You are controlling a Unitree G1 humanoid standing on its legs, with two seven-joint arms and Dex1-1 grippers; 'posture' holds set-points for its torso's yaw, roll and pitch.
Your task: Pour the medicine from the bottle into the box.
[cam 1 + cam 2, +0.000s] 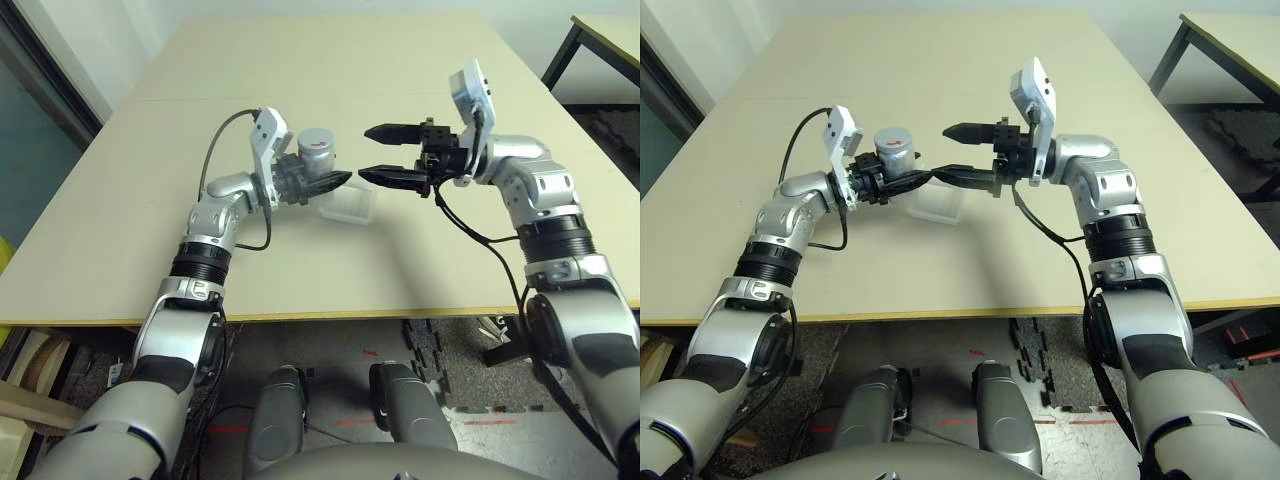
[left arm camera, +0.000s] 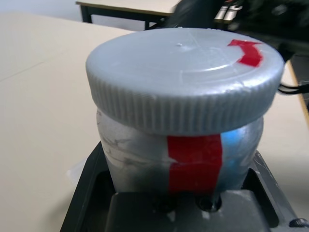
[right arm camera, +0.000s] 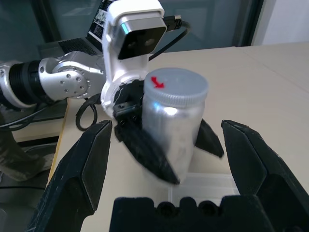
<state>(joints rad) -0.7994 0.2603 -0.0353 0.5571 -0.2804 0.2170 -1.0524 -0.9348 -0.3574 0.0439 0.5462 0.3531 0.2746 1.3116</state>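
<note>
1. The bottle [image 1: 317,152] is held upright above the worktop [image 1: 330,70], clear of the surface, near the middle of it. Its grey ribbed cap [image 2: 186,79] is on, with a small red mark on top; a red stripe runs down the silver-grey side.
2. The left tool [image 1: 318,184] is clamped on the lower body of the bottle, one black finger on each side. The left forearm rises from the near edge of the worktop and the wrist bends so the fingers point level, toward the robot's right.
3. The right tool [image 1: 385,155] faces it from the other side, pointing level toward the robot's left. Its two black fingers [image 3: 82,174] stand wide apart, holding nothing; their tips are just beside the bottle and the left fingertips, with a small gap between them. In the right wrist view the bottle sits between the spread fingers but farther off, not touched by them.
4. The box [image 1: 347,206] lies flat on the worktop just below and slightly to the right of the held bottle, beneath the space between the two tools. It is clear whitish plastic; I cannot tell whether anything lies in it. The contents of the capped bottle are hidden too.
5. The worktop is a broad, pale beige board with a faint seam running across it behind the arms.
6. Beyond it, at the far right, stands a second table [image 1: 605,40] with dark legs, on a dark floor. A pale wall and a dark-framed glass panel run along the left side.
</note>
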